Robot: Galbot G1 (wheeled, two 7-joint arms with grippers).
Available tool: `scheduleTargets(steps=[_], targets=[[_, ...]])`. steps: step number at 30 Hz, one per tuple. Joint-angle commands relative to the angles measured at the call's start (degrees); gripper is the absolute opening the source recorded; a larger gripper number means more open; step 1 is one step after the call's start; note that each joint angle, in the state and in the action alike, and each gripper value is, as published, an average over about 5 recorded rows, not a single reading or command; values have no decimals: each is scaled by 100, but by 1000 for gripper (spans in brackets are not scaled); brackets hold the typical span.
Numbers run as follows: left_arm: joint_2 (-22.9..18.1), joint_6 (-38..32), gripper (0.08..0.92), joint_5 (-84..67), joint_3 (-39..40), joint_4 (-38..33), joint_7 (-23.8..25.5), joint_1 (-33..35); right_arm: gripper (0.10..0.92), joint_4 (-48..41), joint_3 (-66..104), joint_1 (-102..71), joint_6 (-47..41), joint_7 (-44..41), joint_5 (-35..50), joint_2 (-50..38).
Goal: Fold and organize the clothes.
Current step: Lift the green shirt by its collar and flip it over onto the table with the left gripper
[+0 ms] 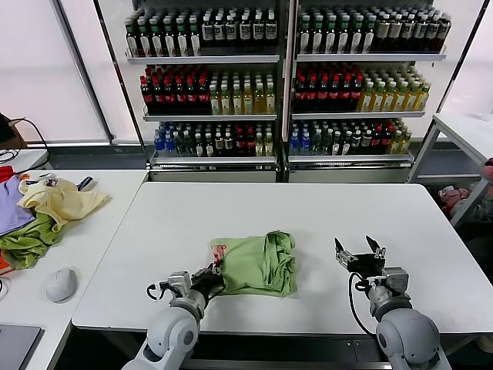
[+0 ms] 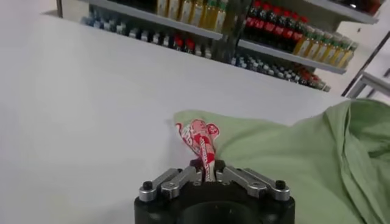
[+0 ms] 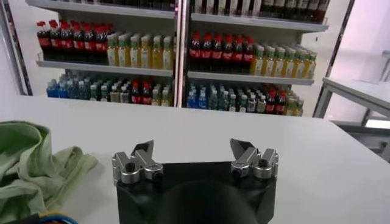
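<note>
The light sage-green shirt [image 1: 262,264] lies bunched and partly folded on the white table [image 1: 323,216], near the front edge. Its red-pink print [image 1: 218,250] shows at its left corner. My left gripper [image 1: 213,275] is shut on that printed corner; in the left wrist view the jaws pinch the red-pink cloth [image 2: 204,146], with the green shirt [image 2: 304,152] spreading beyond. My right gripper [image 1: 359,254] is open and empty, to the right of the shirt, above the table. In the right wrist view its fingers [image 3: 141,152] stand wide apart, and the shirt [image 3: 30,164] lies off to one side.
A side table at the left holds a pale yellow garment [image 1: 62,202], a darker olive-green cloth [image 1: 29,239], a purple cloth [image 1: 11,208] and a grey mouse [image 1: 62,285]. Shelves of bottles [image 1: 285,77] stand behind. Another table [image 1: 466,131] is at the right.
</note>
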Motion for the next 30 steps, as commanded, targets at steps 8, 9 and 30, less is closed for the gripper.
scheduleTargets(steps=[8, 9, 30], targets=[[609, 155, 147, -2823, -1975, -703, -112, 90, 823, 2, 12, 10, 13, -6, 4, 9], [717, 159, 147, -2892, -2137, -743, -126, 98, 823, 4, 12, 11, 16, -8, 6, 10], [1844, 77, 147, -445, -1810, -1743, 158, -227, 823, 170, 43, -30, 28, -16, 47, 30]])
